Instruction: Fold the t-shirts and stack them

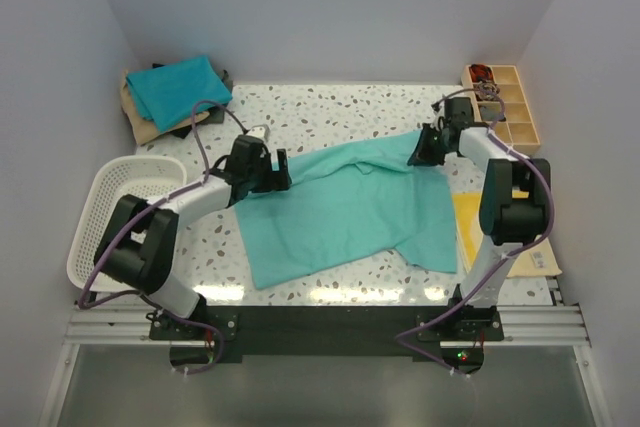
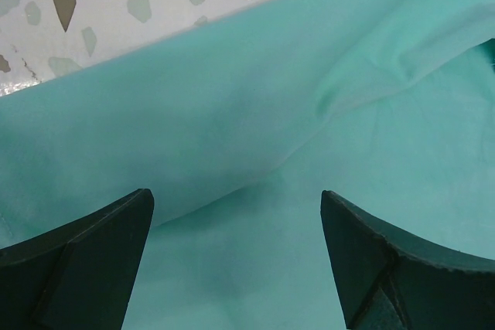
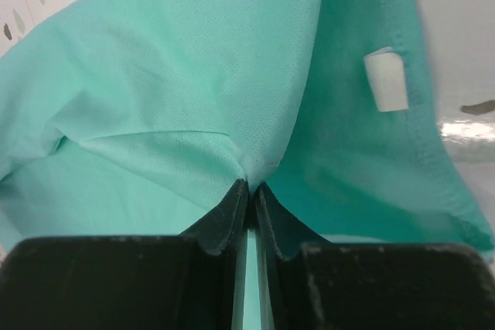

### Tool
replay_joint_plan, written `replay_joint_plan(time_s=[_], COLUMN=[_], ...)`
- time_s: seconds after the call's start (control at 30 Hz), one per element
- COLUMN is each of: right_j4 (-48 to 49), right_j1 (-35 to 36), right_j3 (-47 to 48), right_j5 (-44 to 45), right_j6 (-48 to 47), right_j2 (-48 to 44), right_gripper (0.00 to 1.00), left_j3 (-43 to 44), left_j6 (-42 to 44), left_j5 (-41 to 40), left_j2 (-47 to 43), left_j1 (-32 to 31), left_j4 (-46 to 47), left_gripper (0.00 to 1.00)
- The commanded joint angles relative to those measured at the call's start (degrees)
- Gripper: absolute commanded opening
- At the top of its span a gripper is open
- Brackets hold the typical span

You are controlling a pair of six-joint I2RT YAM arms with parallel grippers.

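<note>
The sea-green t-shirt (image 1: pixel 345 212) lies half-spread on the table (image 1: pixel 330 107), its far edge pinched at the right end by the right gripper (image 3: pixel 249 191), jaws closed on a fold, the left gripper (image 2: pixel 236 199) wide open over its left end, bare tabletop beyond that edge.

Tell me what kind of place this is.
Probably a robot lab test cell: plain white walls box in a speckled table, two arms are bolted at its near edge, with a sea-green t-shirt between them.
</note>
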Motion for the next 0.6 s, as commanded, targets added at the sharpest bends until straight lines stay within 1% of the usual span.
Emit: replay_joint_plan(time_s=[0.0, 0.07, 0.1, 0.13, 0.17, 0.23, 0.33, 0.43, 0.47, 0.5, 0.53, 0.57], right_j4=[-0.61, 0.17, 1.40, 2.46, 2.82, 1.69, 2.37, 8.61, 11.84, 13.53, 17.63, 19.59], right_j1=[0.16, 0.16, 0.16, 0.16, 0.16, 0.16, 0.16, 0.16, 0.08, 0.16, 0.16, 0.16], right_j3=[2.89, 2.37, 0.10, -0.96, -1.41, -1.33, -4.39, -11.85, -15.53, -17.30, -19.15, -22.47], right_j5=[6.61, 9.51, 10.21, 10.65, 10.66, 7.77, 0.74, -2.08, -2.26, -2.96, -4.01, -4.28], right_j6=[-1.98, -1.89, -1.37, -1.02, -0.75, 0.30, 4.33, 9.17, 10.31, 12.50, 13.82, 14.97], right_j2=[-5.58, -8.20, -9.87, -11.02, -11.90, -12.62, -12.79, -14.90, -15.60, -16.30, -17.53, -18.32], right_gripper=[0.30, 0.39, 0.51, 0.57, 0.58, 0.58, 0.53, 0.52, 0.52, 0.52, 0.53, 0.54], left_j3=[3.41, 3.50, 3.50, 3.33, 3.24, 3.15, 3.41, 3.50, 3.41, 3.41, 3.50, 3.59], left_j6=[1.65, 1.82, 1.82, 1.82, 1.91, 1.91, 2.09, 2.17, 2.17, 2.17, 2.09, 2.17], left_j5=[0.53, 0.62, 0.53, 0.45, 0.36, 0.36, 0.62, 0.62, 0.53, 0.53, 0.62, 0.62], left_j2=[1.06, 1.23, 1.06, 1.06, 0.97, 1.23, 1.59, 1.50, 1.59, 1.67, 1.67, 1.76], left_j1=[-0.63, -0.98, -0.90, -1.07, -0.99, -0.99, -1.25, -1.69, -1.69, -1.69, -1.78, -1.78], left_j4=[2.50, 2.41, 2.32, 2.32, 2.41, 2.41, 2.50, 2.58, 2.67, 2.67, 2.67, 2.76], left_gripper=[0.94, 0.93, 0.93, 0.93, 0.93, 0.93, 0.93, 0.93, 0.93, 0.93, 0.93, 0.93])
